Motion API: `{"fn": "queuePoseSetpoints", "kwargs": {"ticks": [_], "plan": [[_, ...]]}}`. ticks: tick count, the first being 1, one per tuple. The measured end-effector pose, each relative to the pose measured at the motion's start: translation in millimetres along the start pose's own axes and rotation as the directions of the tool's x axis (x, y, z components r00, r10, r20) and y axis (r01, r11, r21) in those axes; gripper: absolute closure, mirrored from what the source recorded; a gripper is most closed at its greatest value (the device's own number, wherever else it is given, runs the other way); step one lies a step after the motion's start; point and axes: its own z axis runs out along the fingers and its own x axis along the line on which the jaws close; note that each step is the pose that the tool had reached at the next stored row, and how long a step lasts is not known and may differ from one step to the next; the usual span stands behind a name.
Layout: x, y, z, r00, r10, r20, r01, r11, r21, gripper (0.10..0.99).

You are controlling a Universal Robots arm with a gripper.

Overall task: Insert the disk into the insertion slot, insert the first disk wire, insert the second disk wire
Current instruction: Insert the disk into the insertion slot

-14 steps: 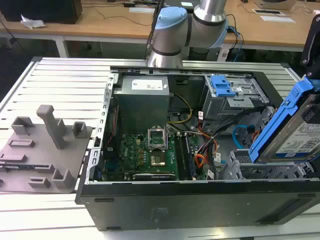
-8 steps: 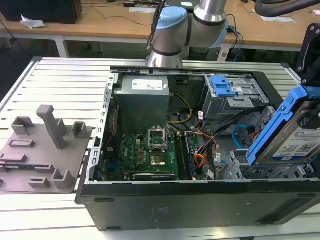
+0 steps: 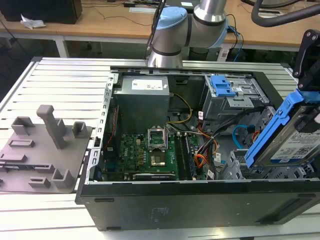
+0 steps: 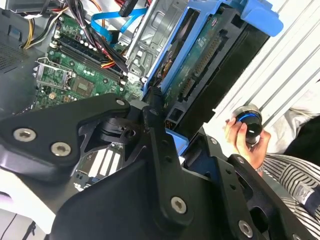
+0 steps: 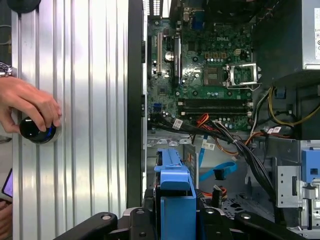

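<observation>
item: step one, disk insertion, in hand; gripper (image 5: 175, 220) jaws pinching the disk (image 3: 287, 137) by its blue caddy; disk tilted above the insertion slot (image 3: 232, 170), exterior view's right, near side; not seated; entry calls for levelling with the mouth

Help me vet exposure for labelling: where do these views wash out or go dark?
Exterior view: even light, case front dark. Second wrist view: table washes out white beside the disk. First wrist view: table bright, motherboard evenly lit.
</observation>
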Motion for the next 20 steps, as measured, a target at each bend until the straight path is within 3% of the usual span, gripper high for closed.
{"fn": "queuePoseSetpoints", "kwargs": {"ticks": [5, 20], "plan": [[0.0, -0.3, 8.8, 1.0, 0.0, 0.0001, 0.0, 1.0, 0.0, 0.722], [-0.1, -0.9, 23.9, 1.0, 0.0, -0.0003, 0.0, 1.0, 0.0, 0.722]]}}
